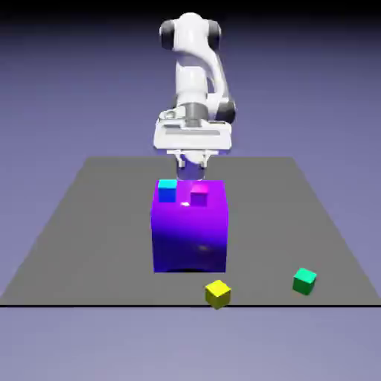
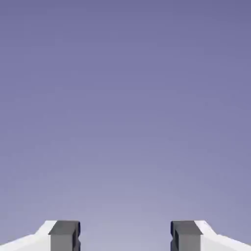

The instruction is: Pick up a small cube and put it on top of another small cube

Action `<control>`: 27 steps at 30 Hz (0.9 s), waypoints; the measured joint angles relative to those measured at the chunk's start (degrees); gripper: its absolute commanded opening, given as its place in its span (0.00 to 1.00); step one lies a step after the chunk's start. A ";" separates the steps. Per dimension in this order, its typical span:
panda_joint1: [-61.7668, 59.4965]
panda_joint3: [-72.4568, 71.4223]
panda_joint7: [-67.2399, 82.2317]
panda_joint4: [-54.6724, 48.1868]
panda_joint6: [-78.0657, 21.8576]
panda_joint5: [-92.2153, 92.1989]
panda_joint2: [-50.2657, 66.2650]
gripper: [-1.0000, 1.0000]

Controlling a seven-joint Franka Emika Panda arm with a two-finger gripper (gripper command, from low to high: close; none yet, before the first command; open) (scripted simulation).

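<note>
The small yellow cube point(image 1: 217, 294) lies at the table's front edge, a little right of the middle in the exterior view. The small green cube point(image 1: 304, 280) rests to its right, well apart from it. My gripper point(image 1: 191, 173) hangs behind the big purple block point(image 1: 190, 225), far from both cubes. In the hand view the gripper point(image 2: 125, 236) is open: its two grey fingertips point(image 2: 63, 235) stand wide apart with only the blue-violet backdrop between them. Neither cube appears in the hand view.
The big purple block stands mid-table between my gripper and the two cubes. On its top sit a small cyan cube point(image 1: 167, 190) and a small magenta cube point(image 1: 199, 194). The grey table point(image 1: 82, 223) extends left and right of the block.
</note>
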State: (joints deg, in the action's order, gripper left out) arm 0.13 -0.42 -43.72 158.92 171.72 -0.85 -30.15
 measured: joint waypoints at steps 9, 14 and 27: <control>-4.13 -3.13 -9.40 -15.51 -17.04 -6.39 18.69 0.50; -6.50 -4.86 -14.62 -24.13 -26.51 -9.93 29.07 0.50; -12.40 -9.38 -28.20 -46.53 -51.12 -19.16 56.06 0.50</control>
State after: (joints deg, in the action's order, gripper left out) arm -12.26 -9.80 -71.91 112.39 120.60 -20.01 25.91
